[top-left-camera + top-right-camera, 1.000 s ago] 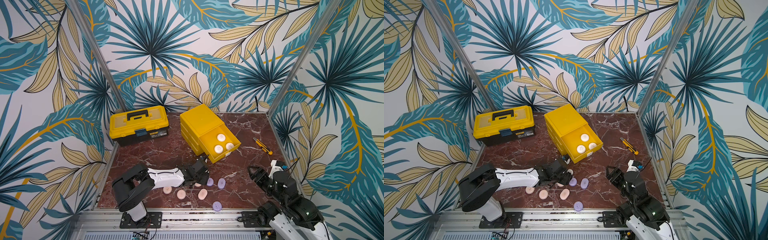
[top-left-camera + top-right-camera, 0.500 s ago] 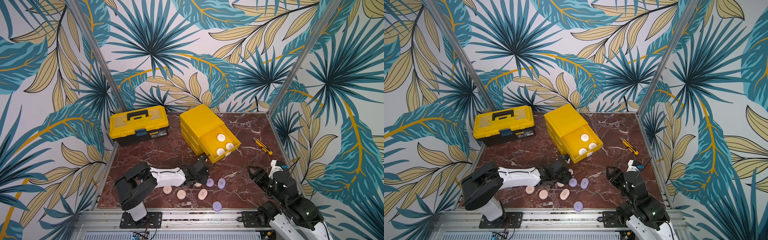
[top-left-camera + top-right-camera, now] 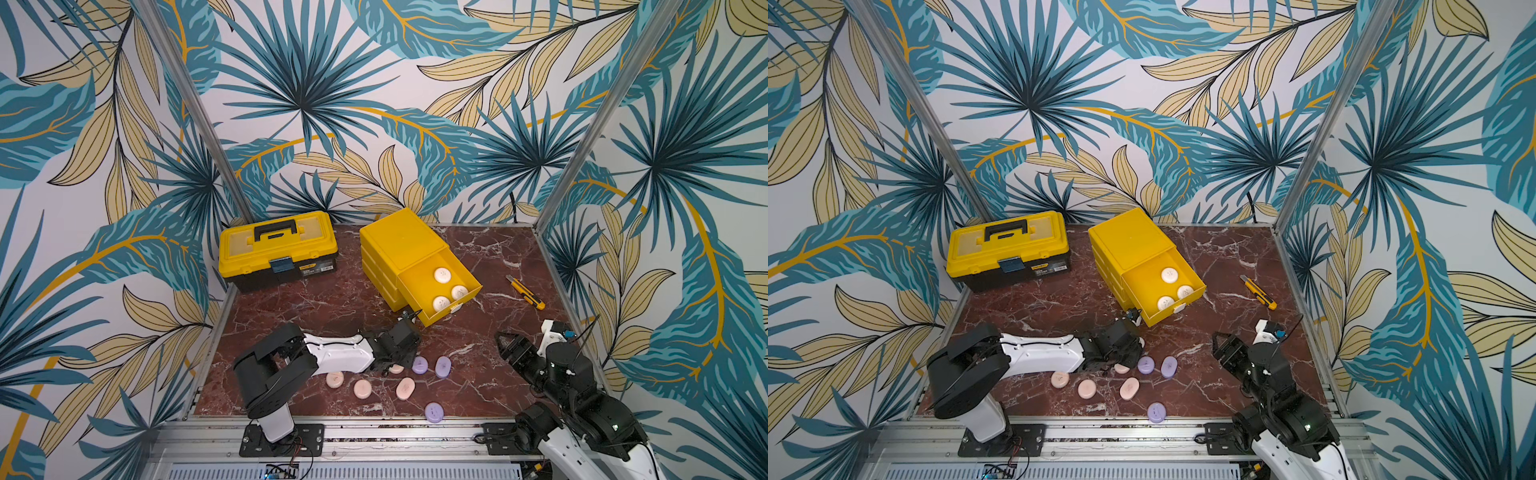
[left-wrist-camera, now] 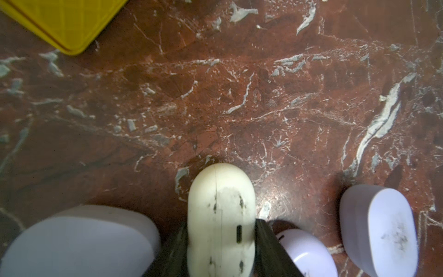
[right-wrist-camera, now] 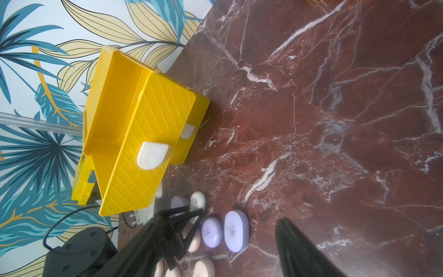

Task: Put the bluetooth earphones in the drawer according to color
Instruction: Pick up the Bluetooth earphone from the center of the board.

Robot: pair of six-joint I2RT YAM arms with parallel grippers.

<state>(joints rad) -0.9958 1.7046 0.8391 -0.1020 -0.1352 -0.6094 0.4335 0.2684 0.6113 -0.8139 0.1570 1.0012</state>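
My left gripper (image 4: 220,230) is shut on a scuffed white earphone case (image 4: 220,191); both black fingers press its sides and it stands on edge low over the marble. In both top views this gripper (image 3: 407,334) sits just in front of the yellow chest (image 3: 399,245). The top drawer (image 3: 451,309) is pulled out with three white cases (image 3: 441,275) inside. Pink cases (image 3: 362,388) and lilac cases (image 3: 443,367) lie loose in front of the chest. My right gripper (image 3: 509,345) hovers open at the front right, holding nothing.
A yellow toolbox with a black handle (image 3: 277,249) stands at the back left. A yellow-black utility knife (image 3: 527,293) lies near the right wall. Lilac cases (image 4: 381,230) crowd both sides of the held one. One lilac case (image 3: 434,412) lies near the front edge.
The left jaws have narrowed onto the white case and the left arm has shifted slightly. The right arm has not moved.
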